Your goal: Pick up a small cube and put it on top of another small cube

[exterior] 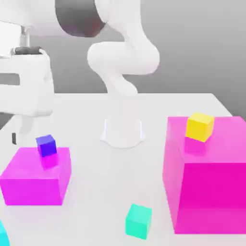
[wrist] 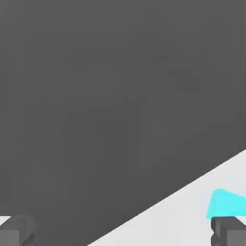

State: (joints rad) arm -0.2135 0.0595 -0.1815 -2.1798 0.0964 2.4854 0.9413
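The robot's white arm [exterior: 122, 57] rises from its round base on the pale grey tabletop [exterior: 96, 192] and bends over toward the exterior view's left, where its blocky white hand section sits above the near-left part of the scene. In the hand view the pincer [wrist: 123, 230] has its two dark grey fingertips [wrist: 17, 230] standing far apart, at opposite edges of the picture, so it is spread wide with nothing between them.

The small bright cyan-blue cube [wrist: 226, 204] appears in the hand view resting on the tabletop close beside one of the fingertips, outside the gap. In the exterior view a sliver of the same cyan colour [exterior: 3, 234] shows at the lower left corner, on the tabletop in front of the smaller magenta block.

That low magenta block [exterior: 36, 175] lies at the exterior view's left and carries a small dark blue cube [exterior: 46, 145] on its top face. A much larger magenta block [exterior: 206, 173] stands at the exterior view's right, with a small yellow cube [exterior: 200, 126] sitting on top of it near the back. Between the two magenta blocks, toward the front, a mint-teal cube [exterior: 138, 221] rests alone on the tabletop, well apart from both
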